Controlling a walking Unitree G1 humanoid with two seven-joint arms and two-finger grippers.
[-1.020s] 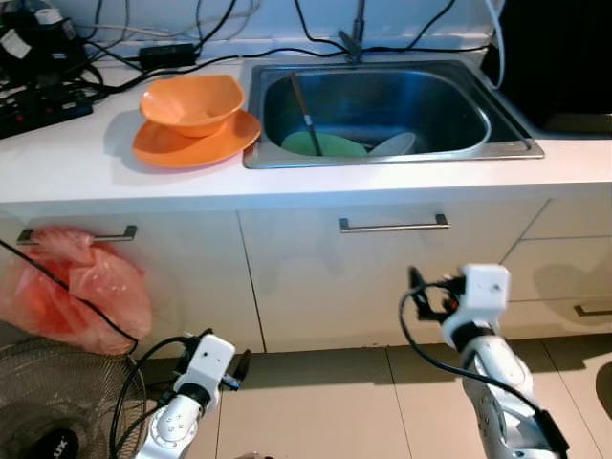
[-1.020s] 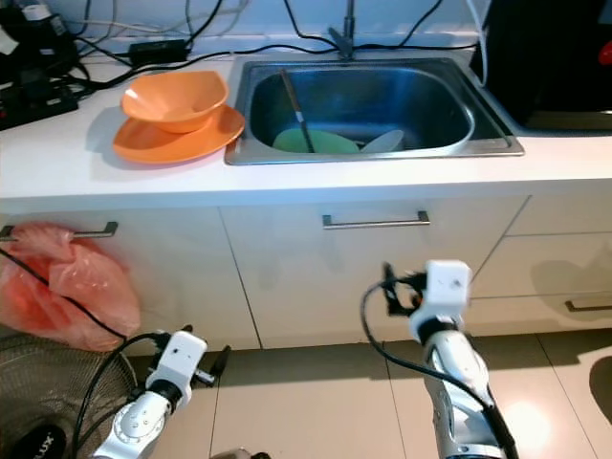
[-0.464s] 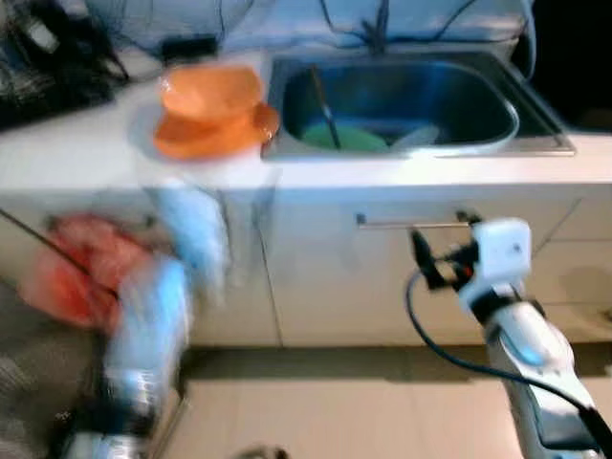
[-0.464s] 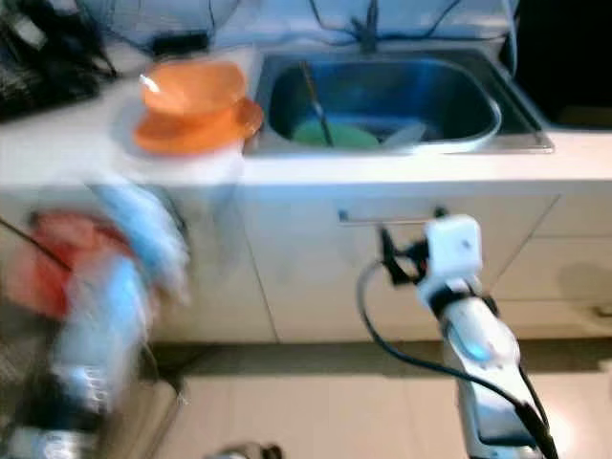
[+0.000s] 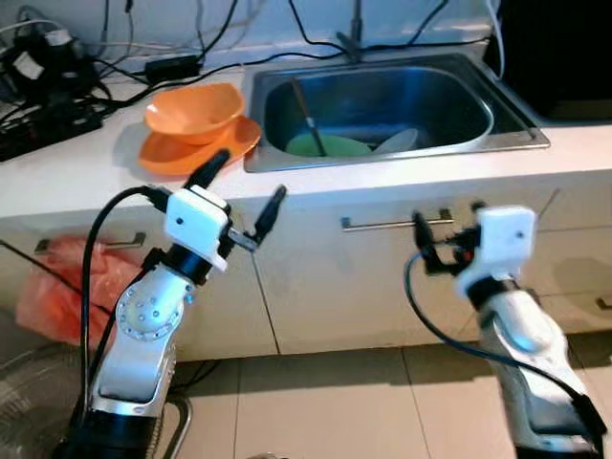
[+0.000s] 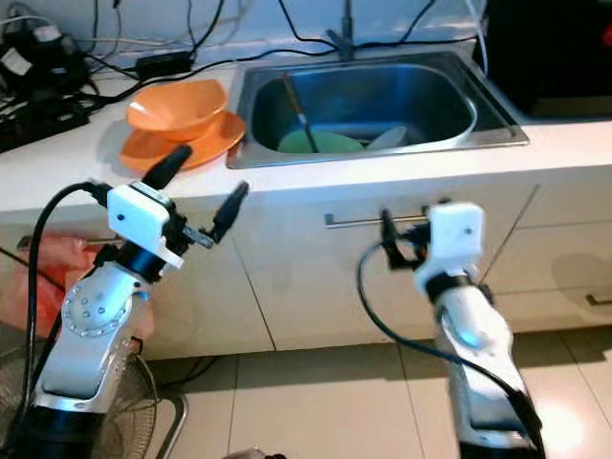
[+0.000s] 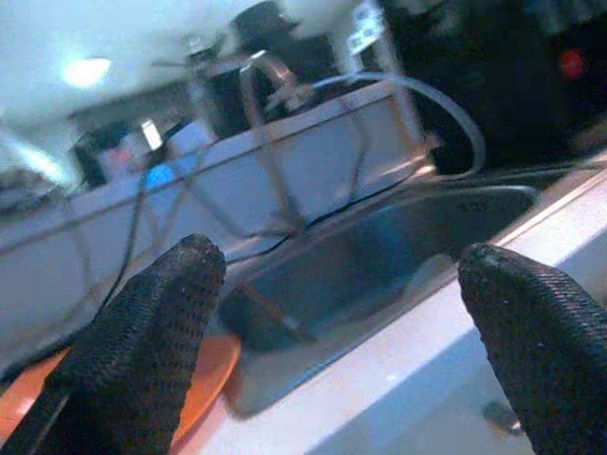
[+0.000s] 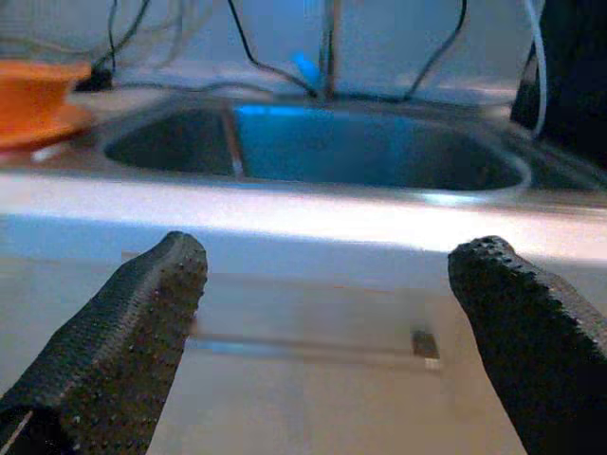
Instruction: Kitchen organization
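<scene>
Hovering with its two black fingers spread wide and nothing between them, the left claw (image 5: 241,189) is raised in front of the tabletop (image 5: 86,177) edge. Its upper finger overlaps the rim of the orange plate (image 5: 167,158) in the head views; whether it touches cannot be told. An orange bowl (image 5: 191,107) sits on that plate, just beyond the left claw. Past the left claw and toward the robot's right lies the steel sink (image 5: 516,129), holding a green plate (image 5: 325,145), a pale dish (image 5: 394,142) beside it and a dark-handled utensil (image 5: 302,107) leaning against the basin wall.

The right claw (image 5: 445,234) is likewise open and empty, held at drawer height below the sink's front lip. A metal drawer handle (image 5: 378,225) runs across the cabinet front just ahead of it; its fingers stand close to the handle, contact not determinable.

Behind the orange bowl, farther from the left claw, black cables and a power adapter (image 5: 172,65) lie on the tabletop. Below the left arm a red plastic bag (image 5: 53,292) hangs from a cabinet handle, with a fan grille (image 5: 24,382) on the tiled floor (image 5: 325,402) beneath.
</scene>
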